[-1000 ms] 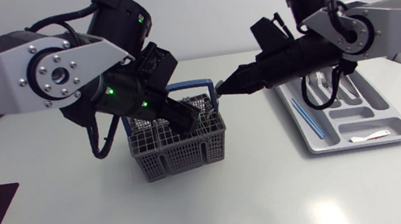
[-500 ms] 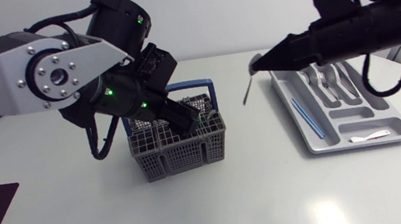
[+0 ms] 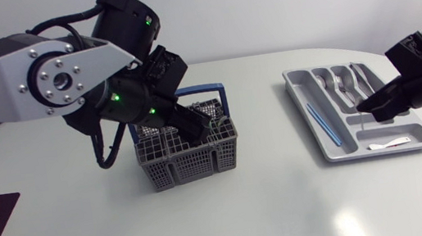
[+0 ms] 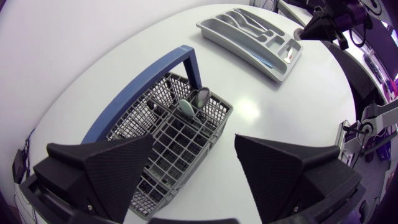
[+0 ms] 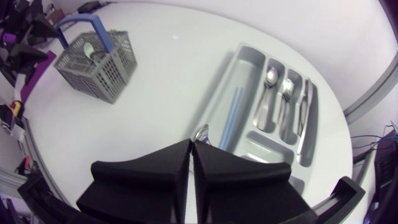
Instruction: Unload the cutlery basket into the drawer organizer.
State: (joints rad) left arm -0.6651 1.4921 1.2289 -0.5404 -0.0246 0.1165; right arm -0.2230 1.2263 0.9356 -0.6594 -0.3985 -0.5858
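The grey cutlery basket (image 3: 187,156) with a blue handle (image 4: 144,87) stands left of centre. My left gripper (image 3: 205,124) hovers over it, open, its fingers (image 4: 118,165) either side of the basket (image 4: 180,146) without touching. A pale green utensil (image 4: 186,107) and a metal piece (image 4: 203,96) stand in the basket's far corner. My right gripper (image 3: 363,107) is over the grey drawer organizer (image 3: 308,113), shut on a spoon. The spoon's bowl (image 5: 200,132) pokes out past the closed fingertips (image 5: 191,147), above the organizer's (image 5: 231,73) near side.
In the organizer lie a spoon (image 5: 268,93), forks (image 5: 286,99), a knife (image 5: 305,112), two blue sticks (image 3: 321,123) in the long slot and a small white piece (image 3: 388,144) in the front slot. Bare tabletop separates basket and organizer.
My right arm has carried the spoon from beside the basket, rightward across the table, to well above the organizer. The left arm has stayed still over the basket.
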